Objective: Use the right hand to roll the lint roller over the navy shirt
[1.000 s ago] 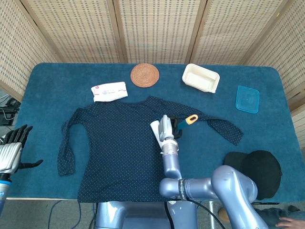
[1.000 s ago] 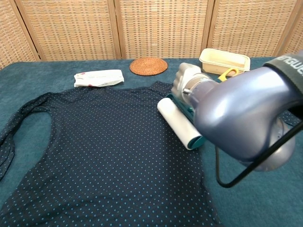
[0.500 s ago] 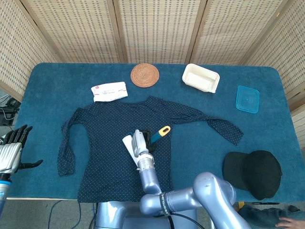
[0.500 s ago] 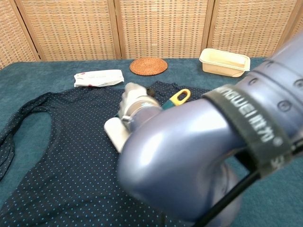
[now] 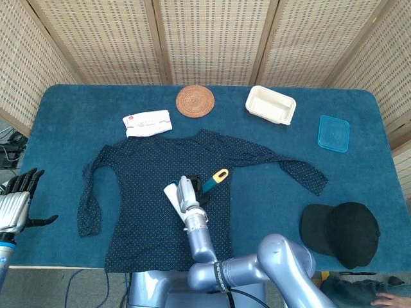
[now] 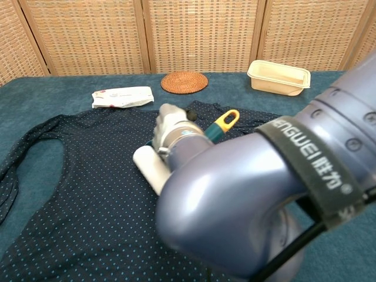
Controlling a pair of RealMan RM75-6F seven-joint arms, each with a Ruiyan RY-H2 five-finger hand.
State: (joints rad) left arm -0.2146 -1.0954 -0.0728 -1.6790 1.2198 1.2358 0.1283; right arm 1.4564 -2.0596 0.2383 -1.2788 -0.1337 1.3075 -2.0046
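Note:
The navy dotted shirt (image 5: 154, 186) (image 6: 88, 194) lies spread flat on the blue table. My right hand (image 5: 189, 192) (image 6: 171, 129) grips the lint roller over the shirt's middle. Its white roll (image 5: 171, 196) (image 6: 150, 170) rests on the fabric, and its teal handle with a yellow end loop (image 5: 220, 174) (image 6: 227, 119) sticks out to the right. In the chest view my right arm fills the lower right and hides part of the shirt. My left hand (image 5: 18, 205) hangs off the table's left edge, fingers apart, holding nothing.
At the back lie a white packet (image 5: 148, 122), a round woven coaster (image 5: 194, 101) and a cream tray (image 5: 270, 104). A blue lid (image 5: 333, 133) and a black cap (image 5: 340, 232) sit on the right.
Over the last second my right hand carried the roller leftward, from the shirt's right side to its middle. In the last half second it barely shifted. The left hand stayed put.

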